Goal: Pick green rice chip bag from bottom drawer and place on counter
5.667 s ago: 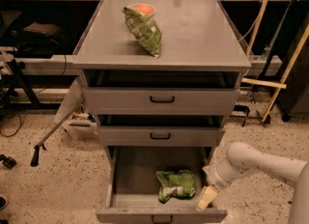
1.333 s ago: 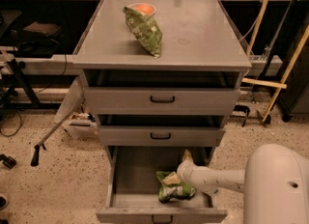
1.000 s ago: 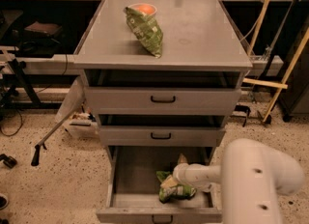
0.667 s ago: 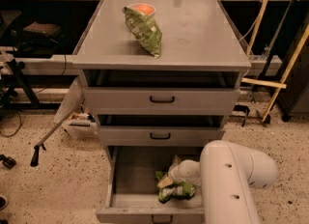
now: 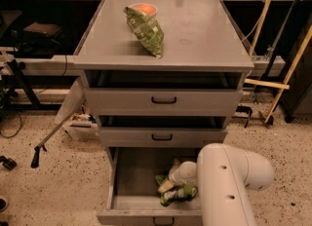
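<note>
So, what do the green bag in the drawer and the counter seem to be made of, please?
The green rice chip bag: likely foil, crumpled, glinting. The counter: seemingly matte grey metal, stained. The gripper sits at the bag inside the bottom drawer.

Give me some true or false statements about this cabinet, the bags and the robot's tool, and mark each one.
1. The bottom drawer is pulled open. True.
2. The green rice chip bag lies on the counter. False: it lies inside the bottom drawer, and the bag on the counter is a darker leaf-patterned bag.
3. The tool is down inside the bottom drawer, right at the green rice chip bag. True.
4. The middle drawer is pulled out as far as the bottom drawer. False: it is pushed in, and only the bottom drawer stands out.
</note>
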Tool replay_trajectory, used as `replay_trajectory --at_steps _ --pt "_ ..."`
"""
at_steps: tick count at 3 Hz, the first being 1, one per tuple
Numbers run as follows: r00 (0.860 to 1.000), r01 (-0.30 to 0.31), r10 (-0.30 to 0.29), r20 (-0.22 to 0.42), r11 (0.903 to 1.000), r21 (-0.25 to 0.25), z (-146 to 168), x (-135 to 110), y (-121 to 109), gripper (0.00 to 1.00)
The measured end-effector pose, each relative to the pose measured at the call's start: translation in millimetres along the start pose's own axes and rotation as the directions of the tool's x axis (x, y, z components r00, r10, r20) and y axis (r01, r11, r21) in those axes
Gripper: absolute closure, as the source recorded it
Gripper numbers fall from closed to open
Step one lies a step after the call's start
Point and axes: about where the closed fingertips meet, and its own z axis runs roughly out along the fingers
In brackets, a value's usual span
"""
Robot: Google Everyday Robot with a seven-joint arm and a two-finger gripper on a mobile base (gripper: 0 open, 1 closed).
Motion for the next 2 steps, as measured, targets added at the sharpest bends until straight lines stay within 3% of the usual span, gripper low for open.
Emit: replay_trajectory --at_steps 1,2 --pt "1.0 -0.019 0.02 0.018 0.9974 -0.069 9.3 43.8 4.9 0.0" --pt "0.999 -0.035 0.037 0.029 0.9963 -0.079 1.9 47.9 -16.0 0.0"
